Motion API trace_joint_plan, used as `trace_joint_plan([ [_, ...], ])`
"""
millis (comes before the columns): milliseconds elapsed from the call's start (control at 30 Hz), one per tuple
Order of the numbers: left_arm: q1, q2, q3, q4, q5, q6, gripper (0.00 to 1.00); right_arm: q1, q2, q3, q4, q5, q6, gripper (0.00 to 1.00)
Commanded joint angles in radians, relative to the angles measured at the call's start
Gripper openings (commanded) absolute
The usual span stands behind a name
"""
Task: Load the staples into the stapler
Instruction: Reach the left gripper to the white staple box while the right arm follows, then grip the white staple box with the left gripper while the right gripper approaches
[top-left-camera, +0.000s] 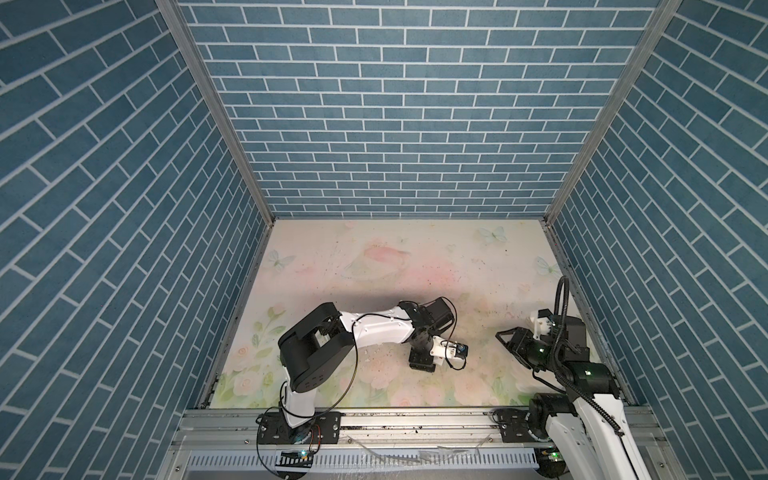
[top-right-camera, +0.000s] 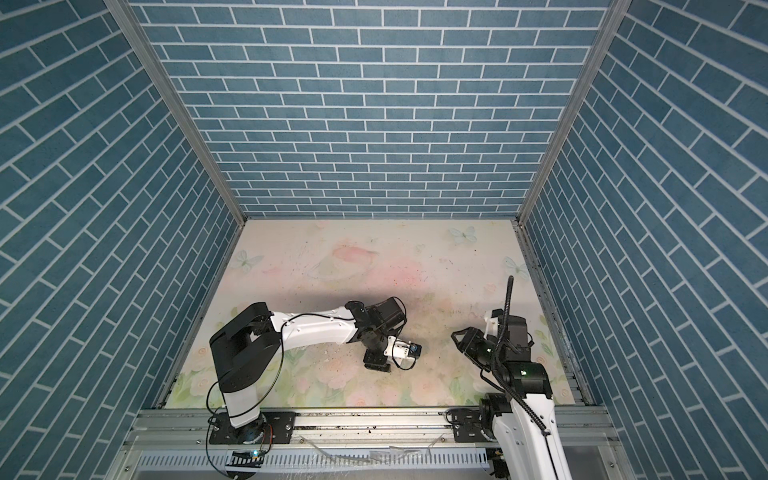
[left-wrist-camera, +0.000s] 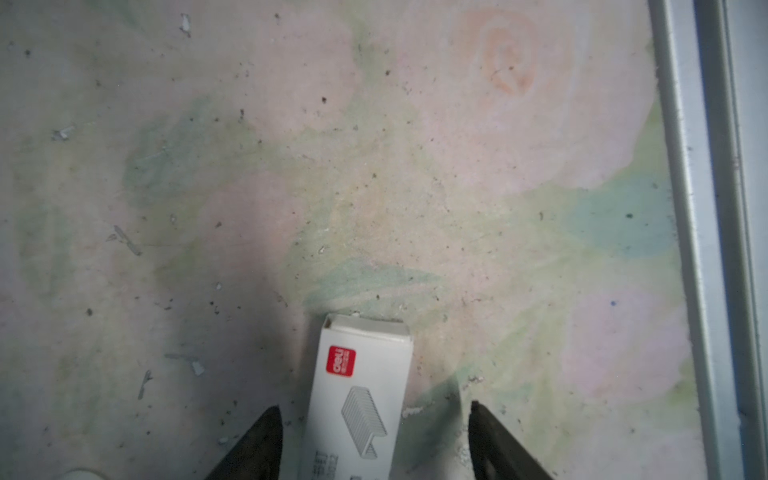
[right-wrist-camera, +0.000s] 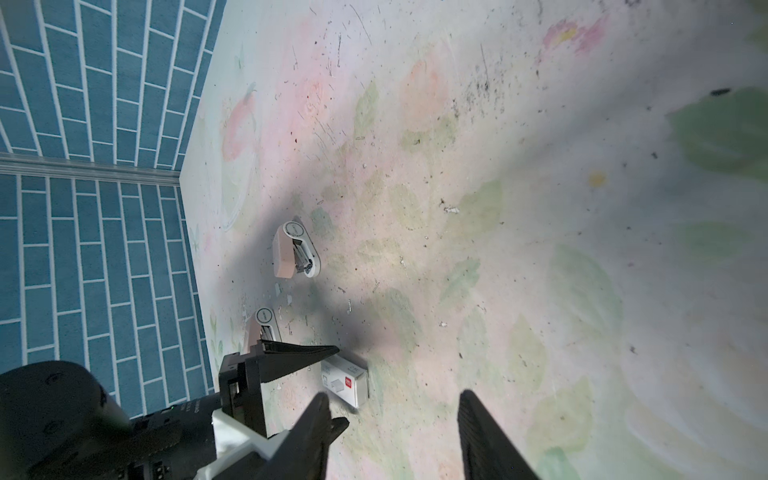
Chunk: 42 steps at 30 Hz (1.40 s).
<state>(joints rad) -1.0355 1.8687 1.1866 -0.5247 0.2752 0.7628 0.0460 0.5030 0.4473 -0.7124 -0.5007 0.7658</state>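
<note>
The staples were in the white box; the short silvery-grey slivers lying loose on the bench were just scraps, scattered well apart in the left wrist view. A few more such bits lay between the two staplers in the right wrist view, too small to be sure of.

You had one stapler lying opened up on the bench, its pale pink top swung back from the white base so that the metal channel showed. The second stapler lay near it, partly hidden behind your left fingers.

Those fingers were spread, one on either side of the white box with the red mark and the drawing of staples. The box lay flat on the bench between them, one fingertip just beside its long edge and the other clearly apart, so you were not pinching it.

Your right fingers were spread too, with only bare bench between them, pointed towards the box. In both top views your left arm reached over the middle of the bench, and your right arm stood near the brick-patterned wall.
</note>
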Motion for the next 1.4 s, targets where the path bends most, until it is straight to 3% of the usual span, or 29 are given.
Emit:
trace_joint_plan([
  [0, -0.004, 0.003, -0.005, 0.047, -0.032, -0.019, 0.72, 0.003, -0.008, -0.016, -0.037, 0.016, 0.033, 0.51],
  [367, -0.006, 0.004, -0.03, 0.029, -0.025, -0.027, 0.69, 0.003, -0.014, -0.012, -0.051, 0.007, 0.017, 0.49],
  [733, -0.01, 0.033, 0.0, -0.011, -0.01, -0.086, 0.47, 0.003, 0.104, -0.045, 0.062, -0.136, -0.016, 0.47],
  [1367, -0.026, 0.089, 0.036, 0.034, -0.013, -0.254, 0.43, 0.002, 0.328, -0.076, 0.222, -0.242, -0.062, 0.47],
])
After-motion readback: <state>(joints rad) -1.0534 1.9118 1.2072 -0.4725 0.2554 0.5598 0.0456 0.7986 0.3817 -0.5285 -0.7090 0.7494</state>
